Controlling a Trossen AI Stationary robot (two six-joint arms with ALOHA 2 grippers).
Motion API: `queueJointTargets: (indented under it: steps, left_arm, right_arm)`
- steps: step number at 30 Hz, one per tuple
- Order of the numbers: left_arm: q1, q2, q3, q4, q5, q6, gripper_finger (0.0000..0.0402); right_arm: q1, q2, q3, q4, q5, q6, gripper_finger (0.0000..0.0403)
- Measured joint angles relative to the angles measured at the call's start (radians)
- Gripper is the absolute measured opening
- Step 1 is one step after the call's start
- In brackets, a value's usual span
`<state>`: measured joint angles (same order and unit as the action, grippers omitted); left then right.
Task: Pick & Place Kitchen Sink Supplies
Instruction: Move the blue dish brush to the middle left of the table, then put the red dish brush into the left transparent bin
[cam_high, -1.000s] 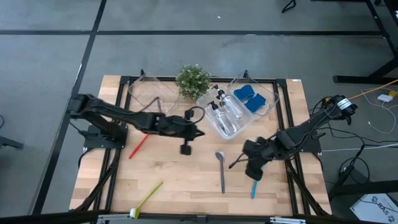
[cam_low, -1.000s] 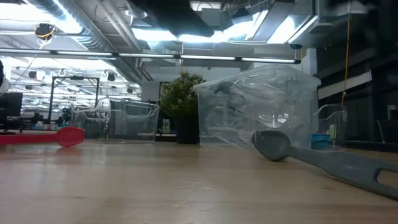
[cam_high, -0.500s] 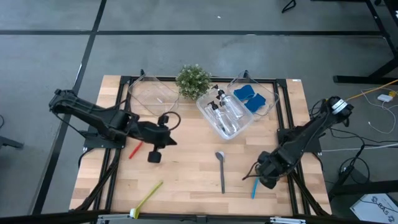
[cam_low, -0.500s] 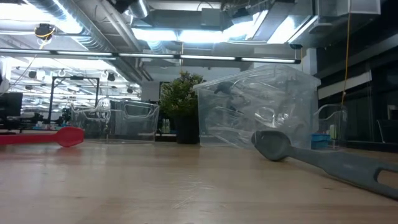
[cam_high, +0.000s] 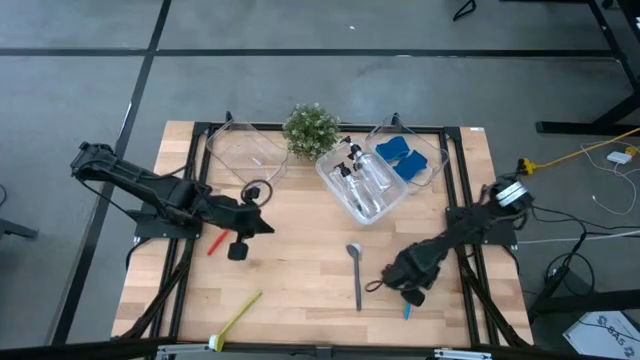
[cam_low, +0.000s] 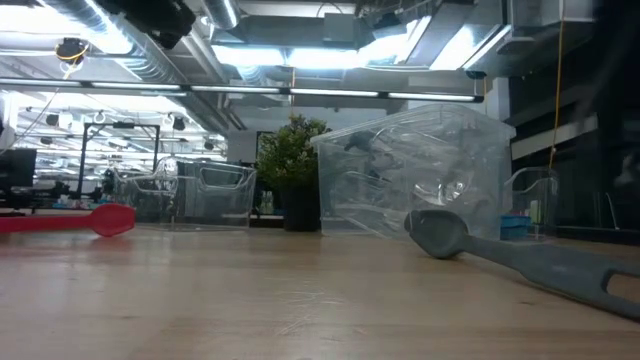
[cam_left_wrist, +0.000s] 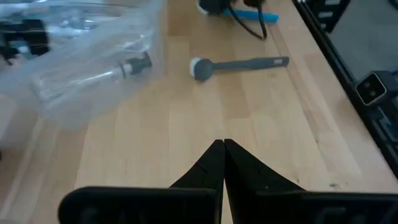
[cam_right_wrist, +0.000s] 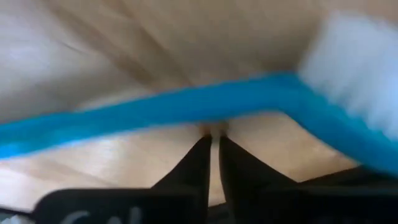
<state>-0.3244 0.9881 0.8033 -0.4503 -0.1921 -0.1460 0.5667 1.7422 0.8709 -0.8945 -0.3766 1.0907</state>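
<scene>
Right tool (cam_right_wrist: 213, 140) pinched on blue brush (cam_right_wrist: 186, 109), bristles plain only from its wrist.

Table: I see a light wooden top (cam_high: 300, 270) within a black frame.
Far edge: three clear bins (cam_high: 380, 175), (cam_high: 243, 152) and a potted plant (cam_high: 311, 130).
Middle: grey brush (cam_high: 356, 272) lying flat.
Left: red brush (cam_high: 219, 240).
Near edge: yellow-green brush (cam_high: 237, 317).
Right: blue brush (cam_high: 408, 305).

On the table (cam_high: 300, 290), 3 bins (cam_high: 385, 170) sit behind 4 brushes (cam_high: 356, 275), plant (cam_high: 310, 130) between them.
</scene>
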Motion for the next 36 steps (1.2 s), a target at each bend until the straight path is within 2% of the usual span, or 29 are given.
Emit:
queueJointTargets:
  steps: [3,6,10,15,18,23,30,36]
  left_arm:
    - [0.002,-0.051,-0.048,0.04,-0.004,-0.008,0.0002]
    - [0.002,-0.086,-0.078,0.042,-0.014,-0.031,0.0003]
    - [0.002,-0.106,-0.112,0.072,-0.025,-0.035,0.0002]
    - [0.002,-0.107,-0.128,0.084,-0.024,-0.034,0.0002]
    - [0.002,-0.107,-0.128,0.09,-0.024,-0.034,0.0002]
    - [0.002,-0.107,-0.128,0.092,-0.024,-0.034,0.0002]
    - [0.001,-0.107,-0.128,0.11,-0.023,-0.035,0.0002]
    - [-0.001,-0.107,-0.128,0.119,-0.023,-0.042,0.0003]
  right_arm:
    - [-0.059,0.084,0.096,-0.058,0.009,-0.14,0.0021]
    - [-0.116,0.152,0.205,-0.108,0.082,-0.267,0.0006]
    - [-0.175,0.223,0.338,-0.176,0.158,-0.401,0.0008]
    - [-0.242,0.274,0.507,-0.109,0.338,-0.534,0.0016]
    - [-0.267,0.302,0.581,-0.045,0.408,-0.616,0.0008]
    - [-0.308,0.38,0.694,0.078,0.46,-0.781,0.0007]
    - [-0.344,0.505,0.885,0.125,0.516,-0.992,0.0011]
    - [-0.354,0.524,0.982,0.124,0.529,-1.098,0.0004]
